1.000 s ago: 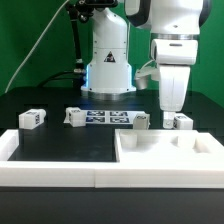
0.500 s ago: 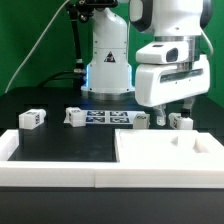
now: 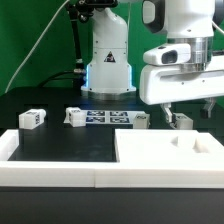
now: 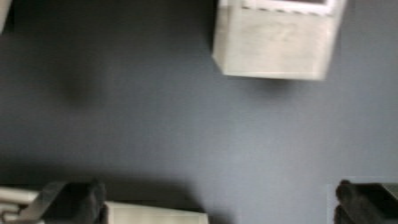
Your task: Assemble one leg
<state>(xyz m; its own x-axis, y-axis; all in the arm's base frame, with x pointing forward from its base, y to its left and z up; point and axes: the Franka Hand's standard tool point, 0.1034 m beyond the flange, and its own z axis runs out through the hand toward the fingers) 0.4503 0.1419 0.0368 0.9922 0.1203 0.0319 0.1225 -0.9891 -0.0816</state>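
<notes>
Several alike small white legs with tag stickers lie in a row on the black table: one at the exterior view's left (image 3: 30,118), one beside it (image 3: 75,116), one near the middle (image 3: 141,120) and one at the right (image 3: 182,121). My gripper (image 3: 188,109) hangs open and empty just above the right leg, with its fingers spread wide to either side. In the wrist view a white leg (image 4: 276,40) lies on the dark table, away from the open gripper (image 4: 217,205). Nothing is between the fingertips (image 4: 71,202).
The large flat white panel with raised rims (image 3: 165,150) lies in front of the right legs; its edge may be the white piece in the wrist view (image 4: 151,213). The marker board (image 3: 105,118) lies between the legs. A white rail (image 3: 50,172) runs along the front. The robot base (image 3: 108,60) stands behind.
My gripper has turned about its vertical axis, so its wide side now faces the exterior camera, and it has shifted slightly to the right. The legs have not moved.
</notes>
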